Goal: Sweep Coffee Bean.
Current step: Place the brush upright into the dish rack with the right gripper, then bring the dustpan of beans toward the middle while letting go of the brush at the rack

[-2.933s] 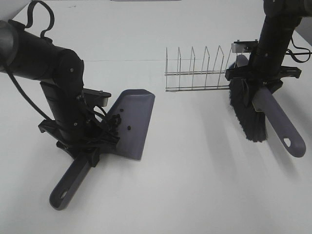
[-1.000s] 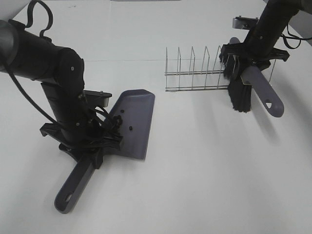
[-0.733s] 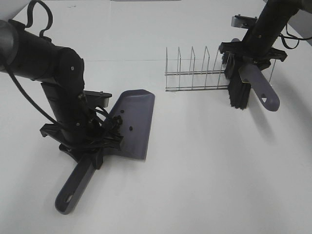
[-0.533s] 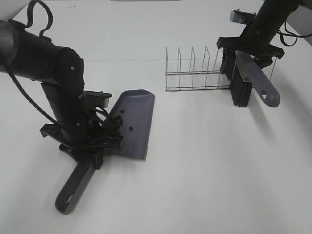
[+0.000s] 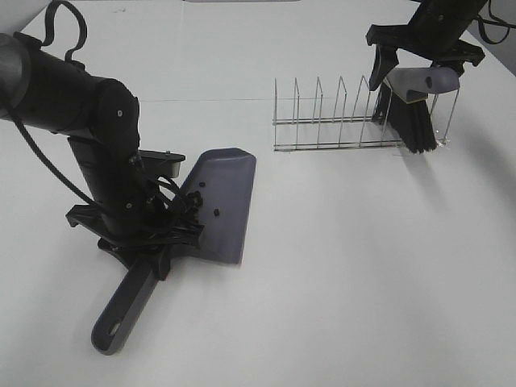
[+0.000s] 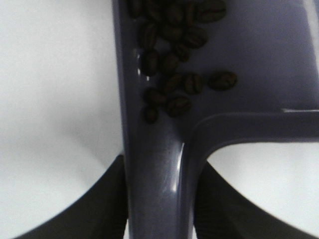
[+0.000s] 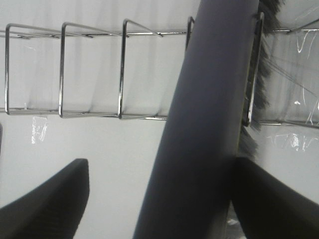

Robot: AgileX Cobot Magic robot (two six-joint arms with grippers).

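Note:
My left gripper is shut on the handle of the grey-purple dustpan, which rests on the white table. Several coffee beans lie in the pan. The left wrist view shows a cluster of beans at the pan's back, near the handle. My right gripper is shut on the brush's grey-purple handle. The brush's black bristles sit in the right end of the wire rack. In the right wrist view the handle crosses the rack wires.
The rack stands at the back right of the table. The dustpan's handle end points toward the front left. Cables trail from the left arm.
My right arm has lifted the brush and carried it back, so its bristles now stand in the rack's right end. The left arm and dustpan have barely moved.

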